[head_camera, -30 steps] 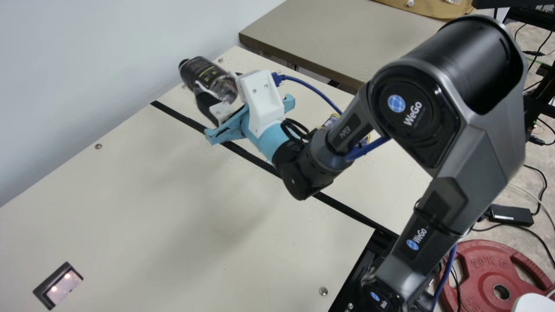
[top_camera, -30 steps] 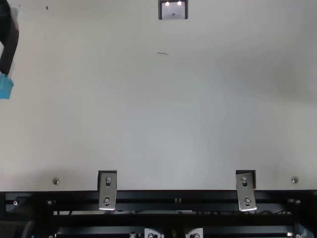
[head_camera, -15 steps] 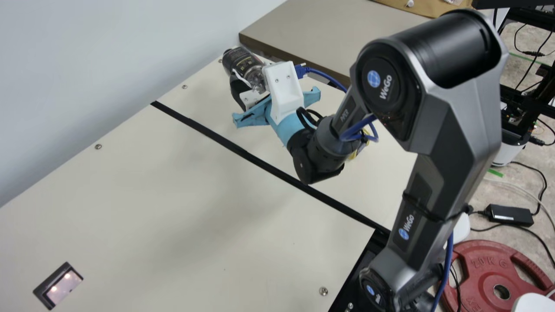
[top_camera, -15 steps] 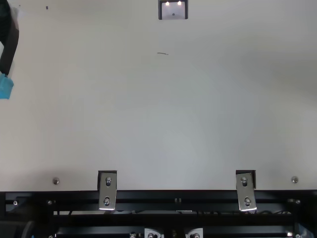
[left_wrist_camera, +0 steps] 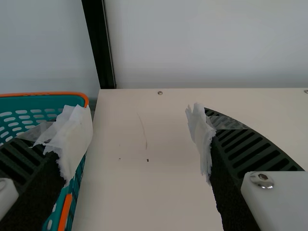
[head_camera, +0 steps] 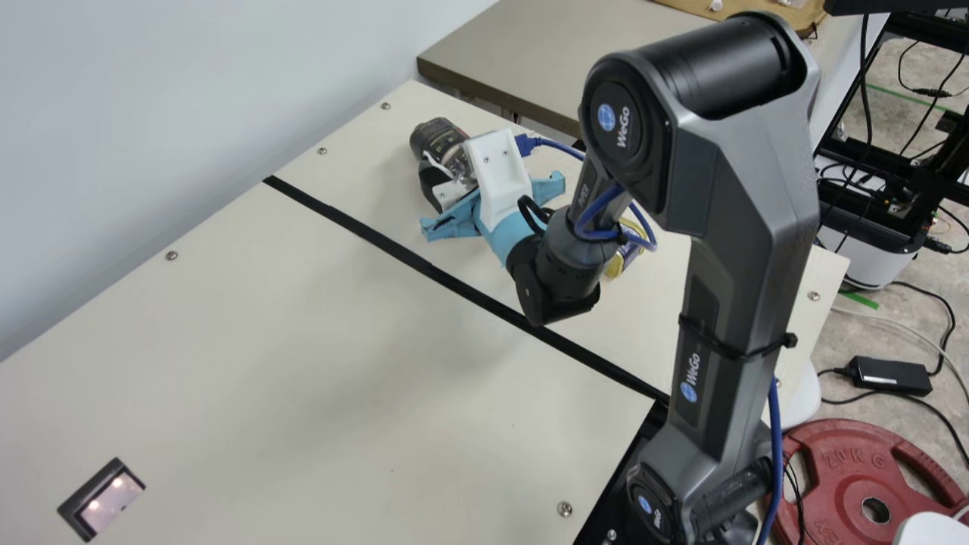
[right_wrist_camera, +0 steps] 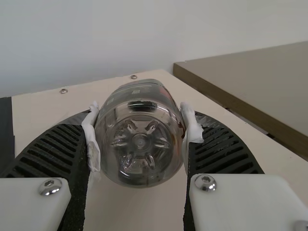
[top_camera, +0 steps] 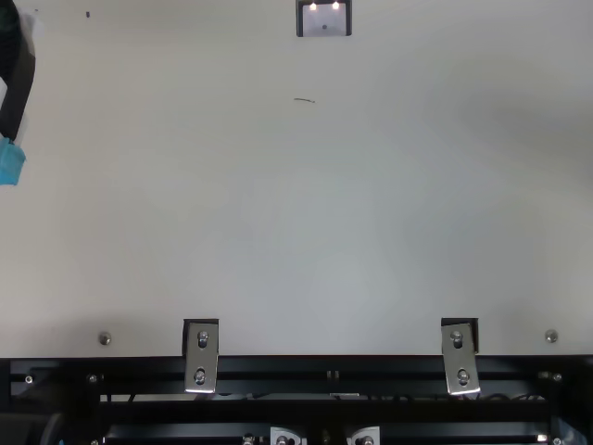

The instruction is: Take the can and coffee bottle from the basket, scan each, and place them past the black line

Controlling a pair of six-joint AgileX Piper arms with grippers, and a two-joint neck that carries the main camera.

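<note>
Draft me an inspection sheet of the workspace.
Surface: cream table, black line across it, lit scan window set in.
Job's things: can past the line; coffee bottle in the right gripper, also past it; teal basket beside the left gripper.
Clutter: red weight plate and power adapter on the floor.
Grippers: right jaws closed on the bottle; left jaws open.
Cables: blue cable along the right arm.
Surroundings: pale wall, second table.
</note>
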